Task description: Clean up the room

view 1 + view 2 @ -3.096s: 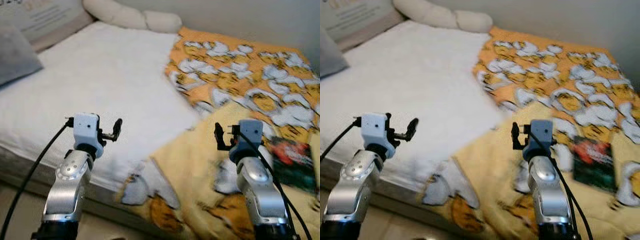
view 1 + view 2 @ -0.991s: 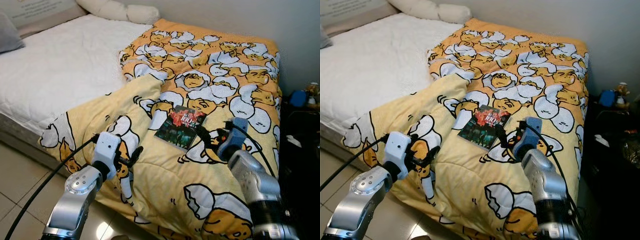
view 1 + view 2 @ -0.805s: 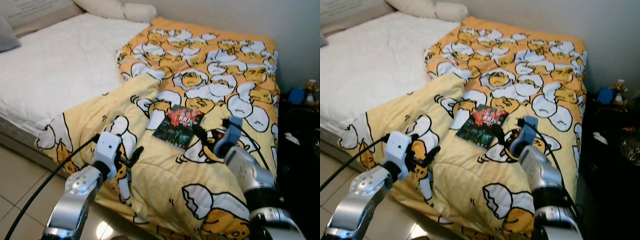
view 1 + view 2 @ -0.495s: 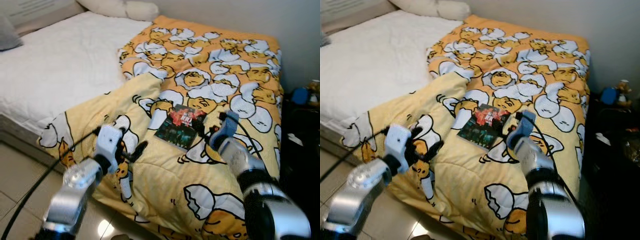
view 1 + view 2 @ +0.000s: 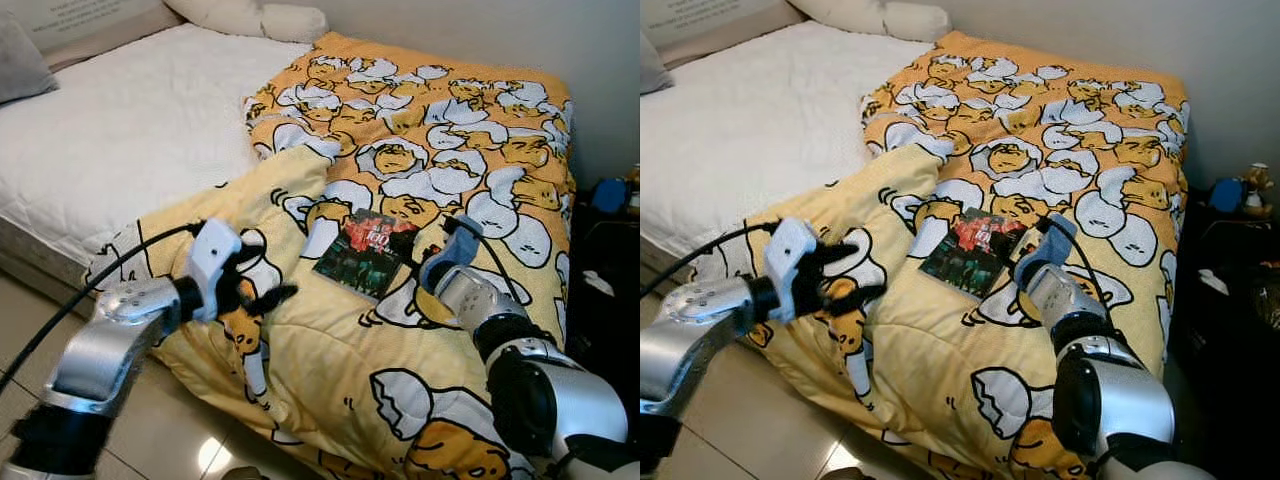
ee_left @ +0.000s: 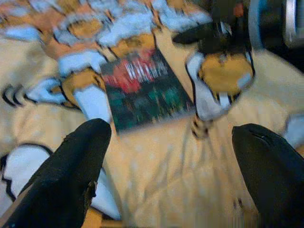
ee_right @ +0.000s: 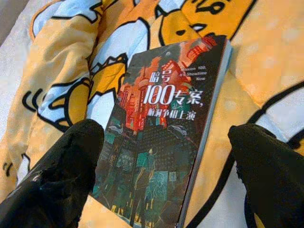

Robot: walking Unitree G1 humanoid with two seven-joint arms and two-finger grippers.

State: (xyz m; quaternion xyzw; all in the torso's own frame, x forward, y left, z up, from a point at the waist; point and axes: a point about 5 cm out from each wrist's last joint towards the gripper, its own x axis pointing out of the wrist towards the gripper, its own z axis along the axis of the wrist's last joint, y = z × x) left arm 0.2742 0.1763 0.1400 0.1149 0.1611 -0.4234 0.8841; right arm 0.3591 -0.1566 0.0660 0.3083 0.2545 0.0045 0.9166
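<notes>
on the bed's quilt, the right hand, fingers apart, hovers at the book, partly hiding its right edge, while the left hand is blurred, fingers apart.

Open quilt all round the book, nothing upright near it. Right gripper close at its 3 o'clock, jaws spread wider than the cover. Left gripper at 9 o'clock, over a raised quilt fold.
</notes>
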